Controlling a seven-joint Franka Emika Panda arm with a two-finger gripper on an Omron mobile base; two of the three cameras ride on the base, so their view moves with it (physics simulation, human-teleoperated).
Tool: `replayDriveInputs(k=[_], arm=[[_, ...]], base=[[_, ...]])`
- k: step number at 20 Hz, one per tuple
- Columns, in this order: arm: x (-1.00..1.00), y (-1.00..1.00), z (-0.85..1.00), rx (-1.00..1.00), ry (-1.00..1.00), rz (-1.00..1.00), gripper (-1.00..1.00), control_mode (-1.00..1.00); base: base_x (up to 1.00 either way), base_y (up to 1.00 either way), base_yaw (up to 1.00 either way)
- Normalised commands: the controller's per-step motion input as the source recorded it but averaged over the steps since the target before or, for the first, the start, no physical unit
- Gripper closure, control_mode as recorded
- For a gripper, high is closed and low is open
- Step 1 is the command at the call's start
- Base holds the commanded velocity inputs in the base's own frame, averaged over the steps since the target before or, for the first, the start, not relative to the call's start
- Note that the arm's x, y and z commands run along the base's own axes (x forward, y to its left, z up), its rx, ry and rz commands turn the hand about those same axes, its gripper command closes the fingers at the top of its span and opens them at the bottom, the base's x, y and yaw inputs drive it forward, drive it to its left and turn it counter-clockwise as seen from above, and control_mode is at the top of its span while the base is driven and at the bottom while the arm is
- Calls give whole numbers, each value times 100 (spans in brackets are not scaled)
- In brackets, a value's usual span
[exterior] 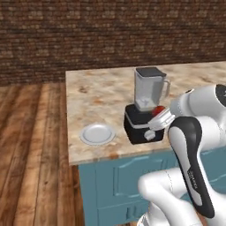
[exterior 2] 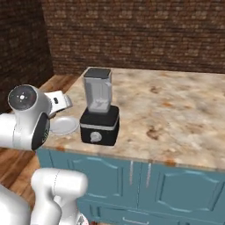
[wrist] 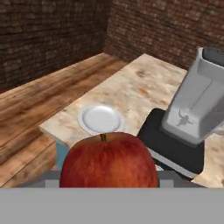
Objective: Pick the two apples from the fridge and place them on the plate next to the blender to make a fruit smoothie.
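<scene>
A red apple [wrist: 109, 159] sits in my gripper [exterior: 156, 116], which is shut on it, and the apple covers the fingertips in the hand view. The apple [exterior: 158, 110] hangs just in front of the blender [exterior: 148, 103], above the counter's front edge. Left of the blender's black base, the small white plate [exterior: 97, 133] lies bare on the counter. In the hand view the plate [wrist: 100, 119] is ahead of and below the apple, with the blender [wrist: 197, 109] to its right. The plate [exterior 2: 65, 125] and blender [exterior 2: 100, 107] stand side by side. The yellow-orange apple and the fridge are out of view.
The marble counter [exterior: 101, 95] tops teal cabinets [exterior: 119, 185]. Its left end drops off to a wooden floor [exterior: 31, 145], close to the plate. A brick wall [exterior: 88, 31] runs behind.
</scene>
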Motion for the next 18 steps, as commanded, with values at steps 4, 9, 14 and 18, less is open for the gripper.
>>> replayDriveInputs(k=[4,9,14,18], arm=[[0,0,0,0,0,0,100,100],[3,2,0,0,1,0,100,-100],[26,2,-69,-2,45,-6,100,-100],[56,1,-74,-5,51,-5,100,-100]], base=[[96,98,0],[48,22,-1],[0,0,0],[0,0,0]])
